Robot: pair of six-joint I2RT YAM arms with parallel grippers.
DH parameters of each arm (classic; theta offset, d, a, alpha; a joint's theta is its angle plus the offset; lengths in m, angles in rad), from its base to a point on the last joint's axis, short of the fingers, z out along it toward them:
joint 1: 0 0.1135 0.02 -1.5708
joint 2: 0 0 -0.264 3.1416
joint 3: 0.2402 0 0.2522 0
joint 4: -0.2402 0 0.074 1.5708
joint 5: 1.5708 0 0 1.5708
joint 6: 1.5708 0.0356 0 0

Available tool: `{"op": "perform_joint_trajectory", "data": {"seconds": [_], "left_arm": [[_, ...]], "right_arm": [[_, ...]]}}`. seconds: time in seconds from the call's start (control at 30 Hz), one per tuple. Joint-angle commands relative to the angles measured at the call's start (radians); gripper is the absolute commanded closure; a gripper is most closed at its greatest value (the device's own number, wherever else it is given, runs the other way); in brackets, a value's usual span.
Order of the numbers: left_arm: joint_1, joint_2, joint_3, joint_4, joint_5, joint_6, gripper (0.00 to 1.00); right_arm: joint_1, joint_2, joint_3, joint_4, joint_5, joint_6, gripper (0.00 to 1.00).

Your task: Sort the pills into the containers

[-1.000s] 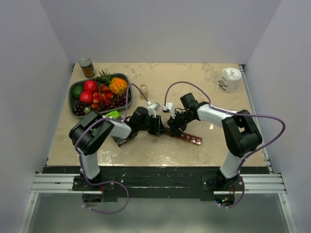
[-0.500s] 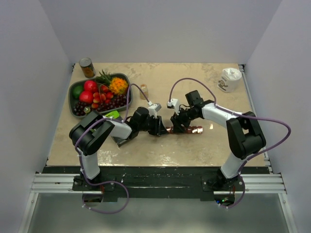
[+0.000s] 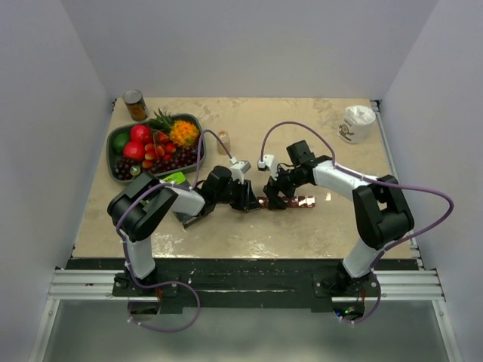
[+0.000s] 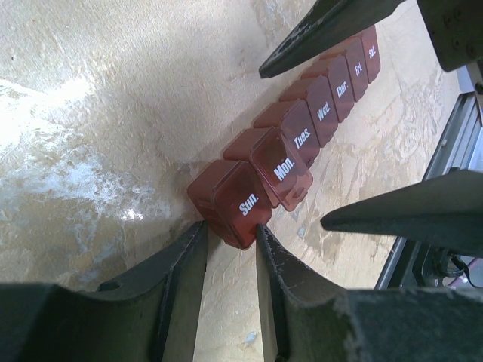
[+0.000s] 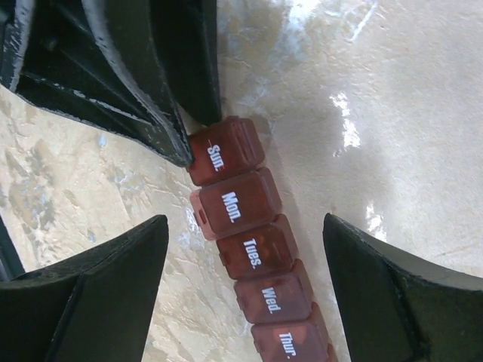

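Observation:
The containers (image 3: pixel 296 201) are a dark red-brown strip of day-labelled compartments lying flat on the table between the two arms. My left gripper (image 3: pixel 252 202) is shut on the strip's "Sun." end (image 4: pixel 230 200), one finger on each side of it. The "Mon." lid (image 4: pixel 283 167) stands slightly lifted. My right gripper (image 3: pixel 278 196) hovers open over the strip, its fingers wide apart on either side of the "Mon." and "Tues." compartments (image 5: pixel 253 249) and touching nothing. No loose pills are in view.
A dark oval tray of fruit (image 3: pixel 115 140) sits at the back left with a tin can (image 3: pixel 135 105) behind it. A small amber bottle (image 3: pixel 223 141) stands mid-table, a white cup (image 3: pixel 356 123) at the back right, and a green object (image 3: pixel 175 179) by the left arm.
The right gripper has gone from shut to wide open and moved slightly back. The strip's free end swung from slanting toward the near edge to lying level. The left gripper kept its hold.

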Motion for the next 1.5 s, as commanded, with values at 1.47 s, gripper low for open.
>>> {"op": "perform_joint_trajectory", "data": {"seconds": [1.47], "left_arm": [[-0.009,0.086,-0.002,-0.188,-0.021,0.056,0.63]], "right_arm": [[0.07,-0.071,-0.009,0.187,0.252,0.102,0.34]]}}
